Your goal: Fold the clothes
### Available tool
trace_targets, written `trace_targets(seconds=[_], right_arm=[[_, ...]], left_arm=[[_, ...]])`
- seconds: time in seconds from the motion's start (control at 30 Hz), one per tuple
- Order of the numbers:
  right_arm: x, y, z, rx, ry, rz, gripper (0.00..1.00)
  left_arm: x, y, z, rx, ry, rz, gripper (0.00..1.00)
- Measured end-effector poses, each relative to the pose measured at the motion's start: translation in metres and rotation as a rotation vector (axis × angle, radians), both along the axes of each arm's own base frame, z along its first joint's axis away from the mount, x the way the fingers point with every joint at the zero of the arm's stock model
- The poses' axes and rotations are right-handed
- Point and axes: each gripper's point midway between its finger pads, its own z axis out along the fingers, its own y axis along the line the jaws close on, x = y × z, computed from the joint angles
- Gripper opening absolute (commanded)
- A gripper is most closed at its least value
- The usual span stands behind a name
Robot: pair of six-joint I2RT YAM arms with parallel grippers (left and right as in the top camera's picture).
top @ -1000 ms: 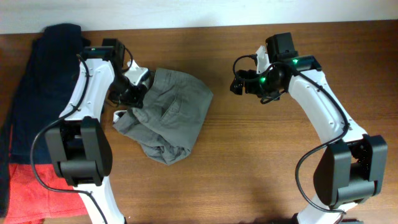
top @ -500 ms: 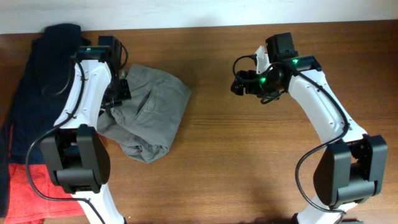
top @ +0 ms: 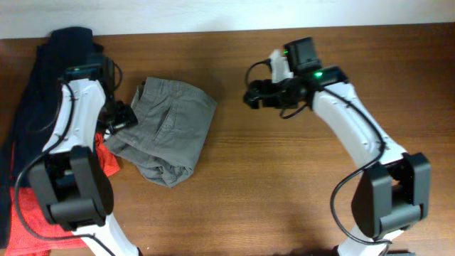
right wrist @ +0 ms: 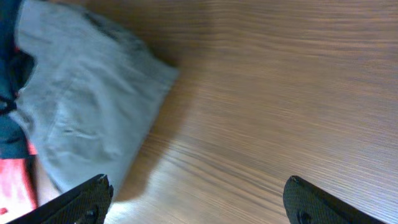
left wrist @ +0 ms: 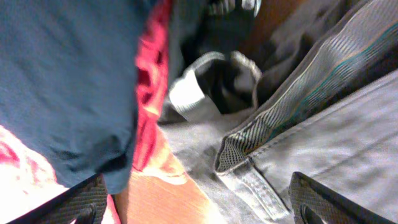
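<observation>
The grey-khaki clothes (top: 169, 128) lie bunched on the wooden table left of centre, waistband toward the left. My left gripper (top: 118, 118) stands open at their left edge, over the waistband (left wrist: 298, 93) and its white label (left wrist: 186, 94), with nothing pinched between its fingertips (left wrist: 78, 202). In the left wrist view that gripper (left wrist: 199, 210) spans bare wood and a belt loop. My right gripper (top: 253, 95) hovers open to the right of the clothes (right wrist: 81, 106), apart from them. In its own view, the right gripper (right wrist: 199, 205) has only tabletop between its jaws.
A dark navy garment (top: 43, 78) lies along the table's left side, with an orange-red garment (top: 28, 213) under and in front of it, both close to the left arm. The wooden tabletop (top: 284, 185) stretches to the right.
The left gripper dragged the clothes leftward, then opened and let them go. The right arm swung left, closer to the clothes.
</observation>
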Motion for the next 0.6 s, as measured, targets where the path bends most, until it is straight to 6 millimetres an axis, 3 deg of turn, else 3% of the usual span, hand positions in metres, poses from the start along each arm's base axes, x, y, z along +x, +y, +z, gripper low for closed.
trace_targets(seconds=[0.17,0.23,0.3,0.47,0.6], right_arm=[[-0.003,0.05,-0.024,0.026,0.034,0.02,0.92],[-0.009,0.08,-0.053,0.022,0.074,0.051,0.91],[-0.016,0.095,-0.066,0.019,0.093,0.069,0.91],[-0.035,0.132,-0.085,-0.005,0.12,0.072,0.87],[-0.035,0.147,-0.097,-0.012,0.11,0.039,0.74]], left_arm=[[0.024,0.003,0.042,0.013,-0.199,0.011,0.99],[0.033,0.004,0.066,0.02,-0.298,0.022,0.99],[0.038,0.005,0.088,0.026,-0.379,0.026,0.99],[0.038,0.005,0.103,0.03,-0.424,0.026,0.99],[0.038,0.004,0.103,0.028,-0.423,0.025,0.99]])
